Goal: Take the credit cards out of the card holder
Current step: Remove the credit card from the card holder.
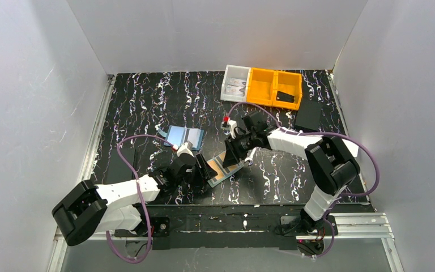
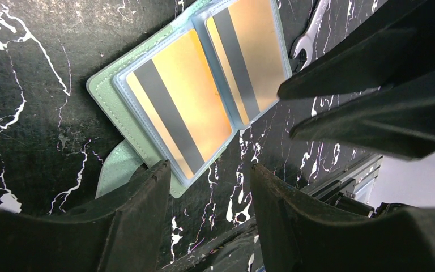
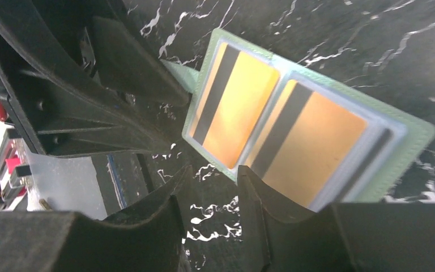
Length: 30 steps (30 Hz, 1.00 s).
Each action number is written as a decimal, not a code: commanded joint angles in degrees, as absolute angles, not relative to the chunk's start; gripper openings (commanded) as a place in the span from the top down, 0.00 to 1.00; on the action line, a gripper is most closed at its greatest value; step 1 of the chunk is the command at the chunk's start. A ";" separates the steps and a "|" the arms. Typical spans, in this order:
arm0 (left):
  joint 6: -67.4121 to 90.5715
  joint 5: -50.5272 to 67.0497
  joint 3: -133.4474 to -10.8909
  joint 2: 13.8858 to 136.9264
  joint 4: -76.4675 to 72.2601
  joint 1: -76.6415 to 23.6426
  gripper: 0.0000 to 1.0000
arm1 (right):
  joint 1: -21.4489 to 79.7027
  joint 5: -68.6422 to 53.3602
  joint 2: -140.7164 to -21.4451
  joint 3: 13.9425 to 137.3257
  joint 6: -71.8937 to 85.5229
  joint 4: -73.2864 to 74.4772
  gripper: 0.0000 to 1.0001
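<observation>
Top external view: the card holder is lying open on the table, in the middle, between my two arms.
Card holder, closer: its two inner panels are facing up, and a sage-green border is showing around the clear sleeves.
Credit cards: two orange credit cards are sitting in the sleeves, one per panel, each showing a dark stripe. In the right wrist view more layers are peeking out behind one of them; I cannot tell what they are.
Left gripper: I am holding its jaws well apart with nothing clamped. One corner of the holder is showing in the gap, just beside one finger.
Right gripper: its jaws are standing apart, a narrower gap, hovering at the holder's long edge and pinching nothing.
Around us: a light-blue flat rectangle is lying behind my left gripper, yellow bins and a black box are sitting at the far right, and a wrench is lying just beside the holder.
</observation>
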<state>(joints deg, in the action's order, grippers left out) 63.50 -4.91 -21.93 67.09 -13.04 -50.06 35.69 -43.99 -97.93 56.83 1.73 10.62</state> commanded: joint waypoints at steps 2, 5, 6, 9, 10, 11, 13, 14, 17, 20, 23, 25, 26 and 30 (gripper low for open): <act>63.63 -5.70 -22.47 66.76 -12.57 -49.83 0.48 | 36.65 -44.78 -98.31 56.37 1.24 10.69 0.56; 63.50 -5.40 -22.38 67.01 -12.57 -49.83 0.48 | 36.81 -45.56 -100.07 56.32 1.71 10.35 0.56; 63.50 -5.37 -22.46 67.13 -12.57 -49.83 0.48 | 36.83 -45.56 -100.97 56.33 1.75 10.40 0.56; 63.48 -5.26 -22.84 67.78 -12.57 -49.84 0.48 | 36.83 -45.65 -102.80 56.36 1.68 10.75 0.56; 63.47 -5.24 -23.01 67.98 -12.57 -49.83 0.47 | 36.82 -45.60 -103.13 56.40 1.66 10.80 0.56; 63.51 -5.18 -23.13 68.22 -12.63 -49.83 0.47 | 36.82 -45.56 -103.34 56.42 1.66 10.81 0.56; 63.52 -5.07 -23.39 68.76 -12.66 -49.83 0.47 | 36.82 -45.46 -103.59 56.49 1.63 10.88 0.55; 63.47 -4.99 -23.55 69.00 -12.73 -49.81 0.47 | 36.83 -45.44 -103.67 56.56 1.60 10.95 0.55; 63.28 -4.70 -24.16 69.77 -13.07 -49.76 0.47 | 36.83 -45.46 -103.86 56.58 1.53 11.07 0.54; 63.13 -4.52 -24.62 70.42 -13.69 -49.68 0.47 | 36.83 -44.72 -104.09 56.71 1.46 11.27 0.54; 63.11 -3.98 -24.92 71.26 -14.65 -49.57 0.48 | 36.83 -43.80 -104.58 56.85 1.37 11.77 0.54; 63.16 -3.64 -25.11 71.97 -15.22 -49.55 0.48 | 36.77 -43.46 -104.85 56.98 1.25 12.07 0.54; 63.27 -3.54 -25.13 72.28 -15.39 -49.51 0.48 | 36.79 -43.40 -104.91 57.05 1.16 12.17 0.54; 63.78 -3.50 -24.85 72.79 -16.05 -49.42 0.49 | 36.80 -43.32 -104.94 57.22 1.02 12.40 0.53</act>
